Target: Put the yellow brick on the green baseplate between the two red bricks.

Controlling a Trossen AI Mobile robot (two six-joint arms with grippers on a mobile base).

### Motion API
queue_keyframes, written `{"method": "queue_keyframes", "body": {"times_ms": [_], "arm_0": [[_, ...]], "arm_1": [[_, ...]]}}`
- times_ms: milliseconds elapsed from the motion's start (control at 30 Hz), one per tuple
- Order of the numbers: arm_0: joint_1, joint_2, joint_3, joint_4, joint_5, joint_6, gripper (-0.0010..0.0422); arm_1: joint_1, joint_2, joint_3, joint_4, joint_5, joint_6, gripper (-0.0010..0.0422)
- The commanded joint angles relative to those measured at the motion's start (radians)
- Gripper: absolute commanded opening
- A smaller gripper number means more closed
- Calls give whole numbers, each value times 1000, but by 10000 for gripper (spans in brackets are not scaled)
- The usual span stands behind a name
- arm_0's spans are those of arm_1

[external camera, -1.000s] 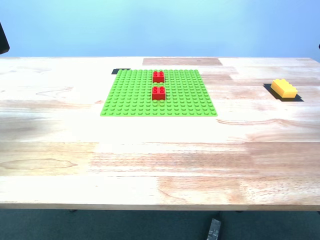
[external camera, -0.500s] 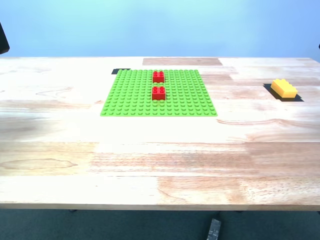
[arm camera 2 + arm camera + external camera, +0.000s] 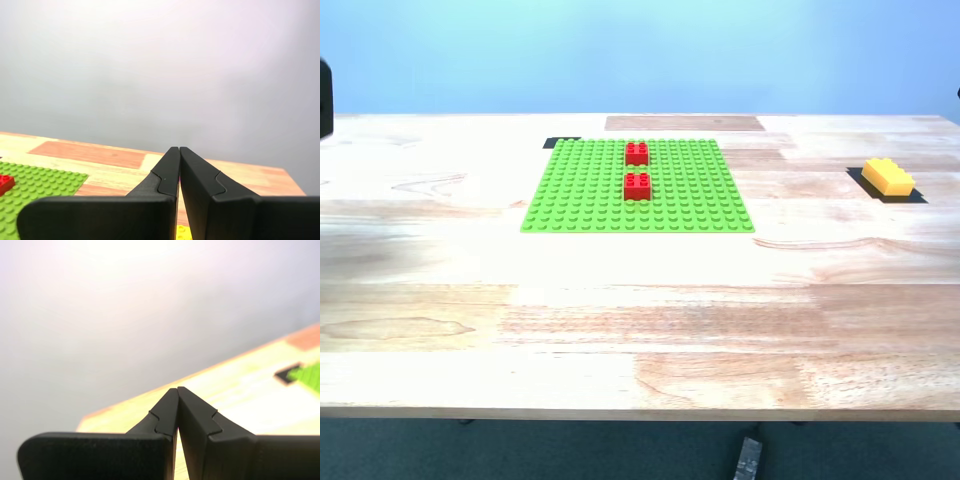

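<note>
The green baseplate [image 3: 680, 200] lies flat on the far middle of the wooden table. The two red bricks [image 3: 637, 153] [image 3: 637, 186] stand on it in a line, a small gap between them. The yellow brick [image 3: 887, 177] sits on a black patch at the exterior view's right, away from the plate. My first gripper [image 3: 177, 389] is shut and empty, up in the air, with a corner of the baseplate [image 3: 307, 375] off to one side. My second gripper [image 3: 178, 148] is shut and empty; the baseplate [image 3: 35, 185], one red brick [image 3: 5, 182] and a sliver of the yellow brick [image 3: 182, 232] show beneath it.
The wooden table [image 3: 640, 320] is wide, with its front edge low in the exterior view. A brown patch [image 3: 684, 123] lies behind the plate and black tape [image 3: 562, 142] at its far corner. A dark arm part [image 3: 324, 95] shows at the exterior view's left edge.
The dark arm part at the exterior view's left edge has shifted slightly downward. The bricks and the baseplate have not moved.
</note>
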Motion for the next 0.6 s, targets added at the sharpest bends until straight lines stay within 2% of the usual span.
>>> {"method": "queue_keyframes", "body": {"times_ms": [33, 200, 333, 500, 600], "arm_0": [[0, 0, 6, -27, 3, 70, 0], [0, 0, 4, -24, 4, 66, 0], [0, 0, 6, -18, 7, 29, 0], [0, 1, 3, 64, 2, -262, 0], [0, 2, 14, 145, 29, -336, 0]], "arm_1": [[0, -1, 0, 10, 0, -18, 0], [0, 0, 0, 13, 0, -4, 0], [0, 0, 0, 14, 0, 111, 0], [0, 0, 0, 39, -1, 151, 0], [0, 2, 29, 48, 0, 190, 0]]}}
